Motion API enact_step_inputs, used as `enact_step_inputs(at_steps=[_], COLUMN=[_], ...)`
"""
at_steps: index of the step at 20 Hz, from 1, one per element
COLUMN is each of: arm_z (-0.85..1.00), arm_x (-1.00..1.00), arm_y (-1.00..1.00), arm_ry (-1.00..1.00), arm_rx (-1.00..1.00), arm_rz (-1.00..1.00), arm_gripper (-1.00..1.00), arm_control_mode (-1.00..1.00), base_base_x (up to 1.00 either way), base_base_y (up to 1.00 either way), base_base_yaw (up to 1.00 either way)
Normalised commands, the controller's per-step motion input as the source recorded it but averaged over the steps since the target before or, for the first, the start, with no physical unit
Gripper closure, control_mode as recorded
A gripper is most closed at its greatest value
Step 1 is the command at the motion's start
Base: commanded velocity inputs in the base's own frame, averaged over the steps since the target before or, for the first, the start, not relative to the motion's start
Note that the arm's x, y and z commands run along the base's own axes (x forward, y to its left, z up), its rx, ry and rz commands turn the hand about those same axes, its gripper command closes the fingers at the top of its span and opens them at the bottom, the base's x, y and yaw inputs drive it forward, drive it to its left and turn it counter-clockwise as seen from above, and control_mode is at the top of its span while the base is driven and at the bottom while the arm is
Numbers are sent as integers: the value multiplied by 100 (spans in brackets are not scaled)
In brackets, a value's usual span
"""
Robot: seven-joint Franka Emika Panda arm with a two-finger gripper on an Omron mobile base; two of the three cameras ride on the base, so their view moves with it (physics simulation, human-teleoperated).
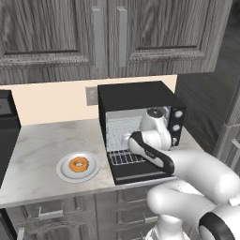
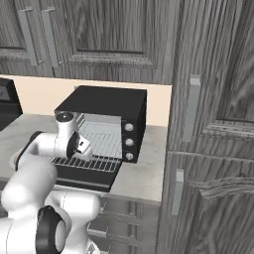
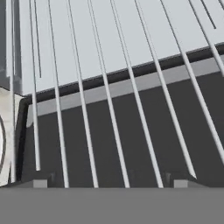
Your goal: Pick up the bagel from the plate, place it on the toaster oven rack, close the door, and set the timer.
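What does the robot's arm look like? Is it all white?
Mostly white. The arm is made of fat, rounded, glossy white pieces, like sausages joined together. Black bands mark the joints, one near the wrist and one low by the shoulder. The wrist has a round grey cap on top. The tool has two small dark tips with little grey squares on them.

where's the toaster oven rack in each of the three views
Left base view: toaster oven rack sits centre, pulled out over the open door, partly behind the arm.
Right base view: left of centre, below the gripper.
Hand view: thin bars running up the frame.
Shared landmark: the open door.
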Motion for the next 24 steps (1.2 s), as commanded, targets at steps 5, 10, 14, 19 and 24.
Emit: enact_step_inputs(at_steps=[5,10,14,19,24], arm_z=[13,92,64,3,0], arm_x=[-59,-65,-48,-16,5], arm_y=[1,40,74,91,91], arm_ry=[23,-8,-9,0,7], arm_rx=[0,0,-1,-3,0], arm_rz=[-5,0,2,4,4], arm_gripper=[-100,-100,-100,-100,-100], arm_control_mode=[-100,-100,-100,-100,-100], base_base_x=[0,0,0,0,0], base_base_y=[0,0,0,0,0], base_base_yaw=[0,0,0,0,0])
